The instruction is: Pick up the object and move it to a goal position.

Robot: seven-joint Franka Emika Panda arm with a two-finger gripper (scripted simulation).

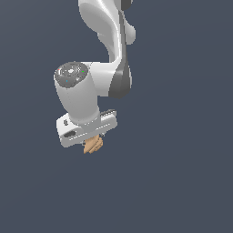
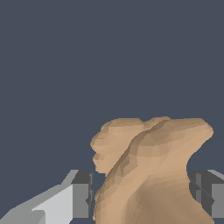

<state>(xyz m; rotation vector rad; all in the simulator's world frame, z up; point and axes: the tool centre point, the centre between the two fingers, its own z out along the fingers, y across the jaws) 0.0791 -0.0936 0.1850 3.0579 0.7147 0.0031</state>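
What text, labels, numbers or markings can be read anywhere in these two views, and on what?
None: no readable word, number, brand or sign in either view.
The arm's round joint cap has small green and teal dots, not characters.
The gripper, the tan object between its fingers, and the plain dark background carry no print.
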